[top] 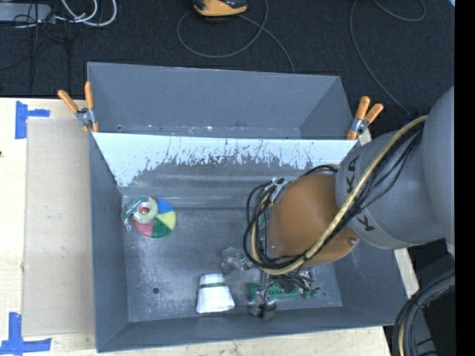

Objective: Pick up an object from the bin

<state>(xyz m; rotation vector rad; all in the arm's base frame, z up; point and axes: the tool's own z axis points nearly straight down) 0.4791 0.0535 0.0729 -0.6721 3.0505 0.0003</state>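
Gripper (277, 293) low beside white cup (214, 295); arm (404, 199) lettered K.

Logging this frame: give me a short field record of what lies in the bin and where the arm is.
container: grey bin, a few loose things on its floor
arm: in from the right, orange wrist cover over the floor's right half
gripper: gripper low near the front wall
nearest things: green item at the gripper; clear item just left; white cup-like piece further left
apart: multicoloured round toy, left side
held: cannot tell
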